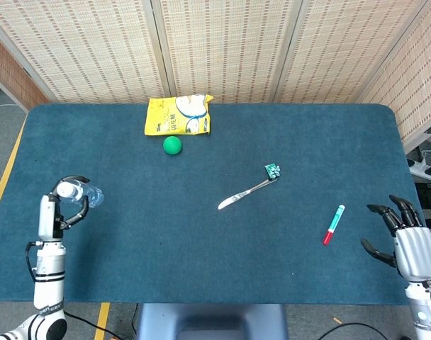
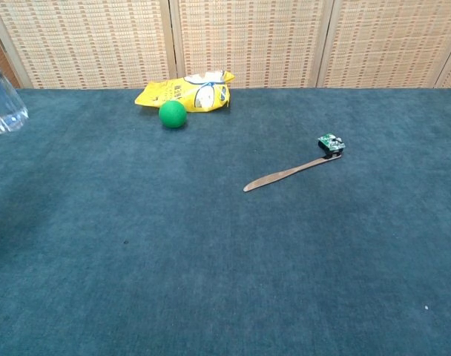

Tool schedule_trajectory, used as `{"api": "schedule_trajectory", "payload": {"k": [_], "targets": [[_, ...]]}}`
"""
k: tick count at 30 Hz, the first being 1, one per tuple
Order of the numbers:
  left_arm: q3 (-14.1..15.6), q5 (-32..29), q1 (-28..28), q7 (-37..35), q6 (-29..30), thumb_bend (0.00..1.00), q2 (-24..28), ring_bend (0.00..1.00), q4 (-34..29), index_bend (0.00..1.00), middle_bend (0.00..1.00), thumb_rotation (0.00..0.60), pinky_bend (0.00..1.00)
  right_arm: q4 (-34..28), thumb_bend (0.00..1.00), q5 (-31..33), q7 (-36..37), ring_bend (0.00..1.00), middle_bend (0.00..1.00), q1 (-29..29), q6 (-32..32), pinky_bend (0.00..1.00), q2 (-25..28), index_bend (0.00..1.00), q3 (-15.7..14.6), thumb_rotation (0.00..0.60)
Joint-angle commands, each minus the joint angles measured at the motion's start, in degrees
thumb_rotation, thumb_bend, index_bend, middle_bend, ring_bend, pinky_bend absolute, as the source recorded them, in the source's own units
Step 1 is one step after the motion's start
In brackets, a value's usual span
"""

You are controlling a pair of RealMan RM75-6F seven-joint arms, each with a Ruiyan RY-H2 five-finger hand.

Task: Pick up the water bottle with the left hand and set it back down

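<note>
My left hand (image 1: 54,212) grips the clear water bottle (image 1: 82,195) near the table's left edge in the head view. The bottle is lifted off the table and tilted, its white cap toward the hand and its base pointing right. In the chest view only the bottle's lower part (image 2: 3,104) shows at the far left edge, raised above the cloth; the hand itself is out of that frame. My right hand (image 1: 405,237) hangs at the table's right front corner, fingers spread, holding nothing.
A yellow snack bag (image 1: 178,115) and a green ball (image 1: 172,144) lie at the back. A knife (image 1: 244,193) with a small green clip (image 1: 272,170) sits mid-table. A red and teal marker (image 1: 334,224) lies near my right hand. The blue table (image 1: 201,248) has open cloth in front.
</note>
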Motion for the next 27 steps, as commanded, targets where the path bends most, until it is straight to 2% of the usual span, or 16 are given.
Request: {"api": "schedule_trajectory", "payload": {"k": [1, 4, 6, 12, 17, 23, 24, 25, 27], "targets": [[5.4, -1.4, -1.2, 2.1, -11.4, 0.66, 1.4, 0.52, -1.2, 0.61, 0.64, 0.6, 0.6, 0.0, 0.1, 0.0, -0.2, 0.09, 0.31, -0.1, 0.0, 0.13, 0.0, 0.25, 0.0, 0.6], [5.5, -1.5, -1.5, 1.4, -12.7, 0.65, 0.8, 0.52, -0.8, 0.61, 0.64, 0.6, 0.6, -0.1, 0.1, 0.1, 0.3, 0.09, 0.31, -0.1, 0.1, 0.13, 0.2, 0.25, 0.0, 0.6], [4.5, -1.0, -1.2, 1.1, -10.7, 0.65, 0.4, 0.52, -0.6, 0.61, 0.64, 0.6, 0.6, -0.1, 0.1, 0.2, 0.2, 0.09, 0.31, -0.1, 0.2, 0.13, 0.2, 0.25, 0.1, 0.6], [-0.9, 2.6, 1.9, 1.0, 5.4, 0.65, -2.5, 0.52, -1.2, 0.61, 0.64, 0.6, 0.6, 0.0, 0.1, 0.1, 0.4, 0.09, 0.31, -0.2, 0.4, 0.13, 0.2, 0.25, 0.1, 0.6], [-3.4, 3.9, 3.2, 3.2, 12.1, 0.65, -2.8, 0.52, -1.7, 0.61, 0.65, 0.6, 0.6, -0.1, 0.1, -0.2, 0.6, 0.09, 0.31, -0.1, 0.2, 0.13, 0.3, 0.25, -0.1, 0.6], [-2.6, 3.4, 3.1, 3.1, 10.2, 0.65, -2.5, 0.52, -1.9, 0.62, 0.65, 0.6, 0.6, 0.0, 0.1, -0.2, 0.4, 0.09, 0.31, -0.1, 0.2, 0.13, 0.2, 0.25, -0.1, 0.6], [-1.9, 3.2, 3.0, 3.4, 8.9, 0.65, -2.5, 0.52, -1.7, 0.62, 0.65, 0.6, 0.6, 0.0, 0.1, -0.2, 0.4, 0.09, 0.31, -0.1, 0.1, 0.13, 0.2, 0.25, -0.1, 0.6], [0.2, 2.7, 2.3, 4.1, 4.9, 0.65, -3.0, 0.52, -0.8, 0.62, 0.65, 0.6, 0.6, 0.0, 0.1, -0.1, 0.2, 0.09, 0.31, -0.1, 0.0, 0.13, 0.2, 0.25, -0.1, 0.6], [1.2, 1.9, 1.3, 4.3, 1.5, 0.65, -4.2, 0.52, 1.1, 0.62, 0.64, 0.6, 0.6, -0.1, 0.1, -0.2, 0.1, 0.09, 0.31, 0.0, -0.1, 0.13, 0.2, 0.25, -0.2, 0.6]]}}
